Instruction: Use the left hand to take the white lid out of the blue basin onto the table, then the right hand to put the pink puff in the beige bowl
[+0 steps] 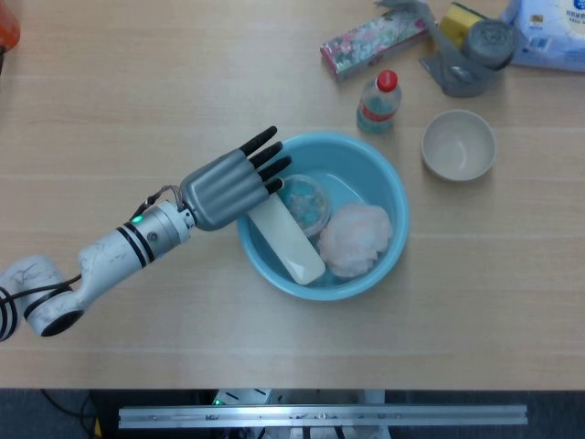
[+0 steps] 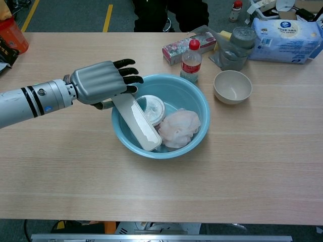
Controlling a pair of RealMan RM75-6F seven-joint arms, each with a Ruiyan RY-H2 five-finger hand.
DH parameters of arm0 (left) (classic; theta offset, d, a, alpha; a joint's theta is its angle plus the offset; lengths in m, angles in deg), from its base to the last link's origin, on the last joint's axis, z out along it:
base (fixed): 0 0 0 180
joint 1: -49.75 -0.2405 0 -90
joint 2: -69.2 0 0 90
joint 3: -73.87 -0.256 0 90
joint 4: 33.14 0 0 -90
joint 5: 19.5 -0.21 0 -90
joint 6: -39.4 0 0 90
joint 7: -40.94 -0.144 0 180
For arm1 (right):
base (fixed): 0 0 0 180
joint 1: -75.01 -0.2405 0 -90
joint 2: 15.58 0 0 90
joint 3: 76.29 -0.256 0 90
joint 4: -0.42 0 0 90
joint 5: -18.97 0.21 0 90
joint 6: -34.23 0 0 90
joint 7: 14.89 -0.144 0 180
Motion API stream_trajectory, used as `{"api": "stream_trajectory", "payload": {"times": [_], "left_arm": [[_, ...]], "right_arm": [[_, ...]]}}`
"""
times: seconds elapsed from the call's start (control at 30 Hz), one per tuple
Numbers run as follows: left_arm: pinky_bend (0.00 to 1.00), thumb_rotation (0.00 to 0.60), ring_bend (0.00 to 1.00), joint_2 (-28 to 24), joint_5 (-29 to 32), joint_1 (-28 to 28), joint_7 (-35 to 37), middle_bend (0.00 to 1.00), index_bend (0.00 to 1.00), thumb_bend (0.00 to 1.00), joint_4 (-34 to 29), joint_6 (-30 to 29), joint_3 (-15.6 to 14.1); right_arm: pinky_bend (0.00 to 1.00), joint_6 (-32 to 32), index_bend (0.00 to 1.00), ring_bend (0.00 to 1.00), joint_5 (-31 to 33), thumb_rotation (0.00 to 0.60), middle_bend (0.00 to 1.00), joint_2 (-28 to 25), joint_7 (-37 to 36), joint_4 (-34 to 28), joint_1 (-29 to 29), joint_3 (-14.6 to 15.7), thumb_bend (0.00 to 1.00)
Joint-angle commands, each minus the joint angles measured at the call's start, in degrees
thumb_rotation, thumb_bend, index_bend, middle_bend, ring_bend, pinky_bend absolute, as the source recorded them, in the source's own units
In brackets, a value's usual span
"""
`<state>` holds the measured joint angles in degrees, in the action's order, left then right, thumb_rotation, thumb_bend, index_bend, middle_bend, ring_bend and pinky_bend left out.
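left hand [image 2: 101, 83], frame left, pinches the white lid's [image 2: 137, 122] upper end, other fingers spread, tilting it against the blue basin [image 2: 199, 132] rim to lift it out.

A silver-grey left hand [image 1: 224, 186] with black fingertips [image 1: 265, 137] and a black-banded white forearm [image 1: 110, 256] meets a white lid [image 2: 136, 121] in a light blue basin [image 2: 197, 98]. Just beyond its fingertips sits a pale pink puff [image 1: 356, 238] beside a teal-patterned round container [image 1: 306, 201]. Farther past the fingers stand a beige bowl [image 1: 459, 144], a clear bottle [image 1: 379, 102] with red cap and red label, and a pink floral box [image 1: 373, 41], all on the light wood-grain table [image 1: 137, 82].
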<state>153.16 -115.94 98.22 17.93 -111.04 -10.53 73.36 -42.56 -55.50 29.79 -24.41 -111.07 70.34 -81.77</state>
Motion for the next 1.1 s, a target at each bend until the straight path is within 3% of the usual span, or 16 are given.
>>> {"api": "stream_trajectory", "payload": {"times": [0.03, 0.3, 0.6, 0.83, 1.1], "left_arm": [[0.04, 0.6, 0.12, -0.3, 0.2, -0.2, 0.0, 0.17, 0.39, 0.36, -0.3, -0.3, -0.1], [0.07, 0.6, 0.21, -2.9, -0.6, -0.9, 1.1, 0.27, 0.49, 0.36, -2.4, -2.5, -1.1], [0.07, 0.6, 0.23, -10.3, -1.3, -3.9, 2.9, 0.32, 0.5, 0.36, -7.4, -8.2, -2.0], [0.07, 0.6, 0.23, -17.0, 1.6, -7.0, 7.9, 0.32, 0.5, 0.36, -10.5, -12.4, -1.0], [0.07, 0.6, 0.23, -20.8, 7.8, -8.8, 15.5, 0.31, 0.5, 0.36, -9.9, -12.9, 1.9]], "right_arm": [[0.16, -0.1, 0.26, 0.09, -0.1, 0.6, 0.31, -0.1, -0.1, 0.0, 0.1, 0.0, 0.37], [0.16, 0.0, 0.26, 0.09, -0.4, 0.6, 0.31, 0.0, -0.4, -0.1, 0.1, 0.1, 0.37], [0.16, 0.0, 0.26, 0.09, -0.8, 0.6, 0.31, -0.1, 0.1, -0.7, -0.1, -0.1, 0.37], [0.16, 0.2, 0.26, 0.09, -0.6, 0.6, 0.31, 0.0, 0.9, -1.3, -0.5, -0.2, 0.37], [0.16, 0.6, 0.26, 0.09, -0.7, 0.6, 0.31, 0.3, 1.1, -1.4, -0.9, -0.3, 0.37]]}}
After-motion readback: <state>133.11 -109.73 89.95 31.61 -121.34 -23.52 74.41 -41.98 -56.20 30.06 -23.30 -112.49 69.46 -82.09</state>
